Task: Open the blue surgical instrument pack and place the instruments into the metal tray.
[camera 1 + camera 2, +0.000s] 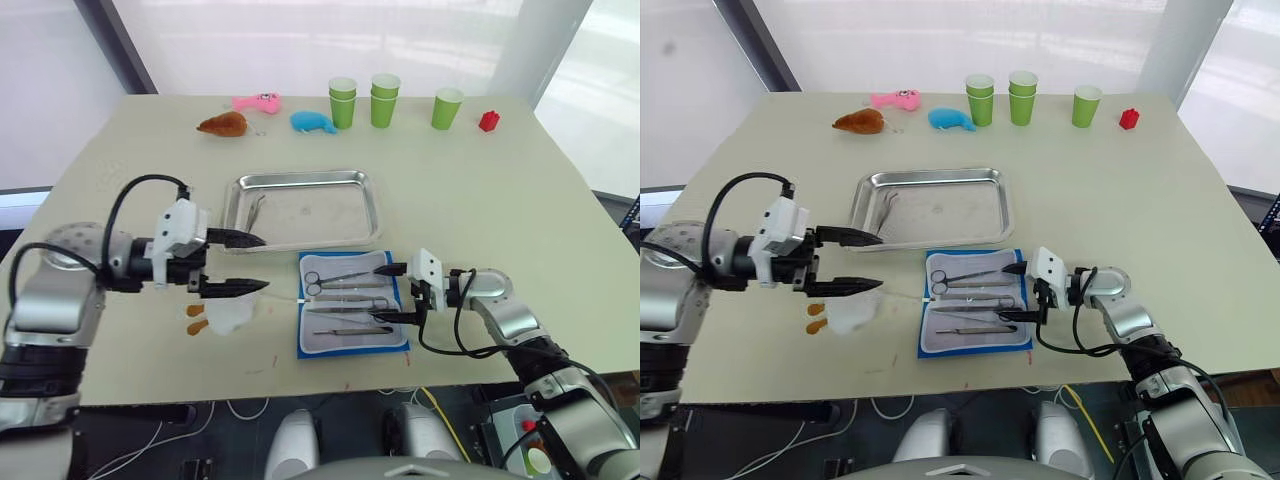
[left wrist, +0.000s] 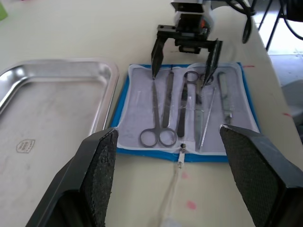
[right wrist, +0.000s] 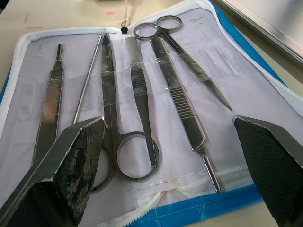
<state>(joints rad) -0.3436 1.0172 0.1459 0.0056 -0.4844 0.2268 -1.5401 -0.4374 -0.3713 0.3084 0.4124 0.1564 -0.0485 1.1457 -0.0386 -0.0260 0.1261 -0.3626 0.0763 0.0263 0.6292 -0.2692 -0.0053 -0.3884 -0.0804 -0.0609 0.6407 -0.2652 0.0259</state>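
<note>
The blue surgical instrument pack lies open and flat near the table's front edge, pale lining up. Several silver instruments rest in it: ring-handled scissors, straight handles and a thin probe. Behind it sits the metal tray, with one thin silver tool lying at its left end. My right gripper is open at the pack's right edge, its fingers spread low over the instruments and holding nothing. Left of the pack, my left gripper hovers open and empty, pointing toward it.
A white soft toy with two orange-brown feet lies under my left gripper. Along the far edge stand green cups, a red block, and pink, blue and brown toys.
</note>
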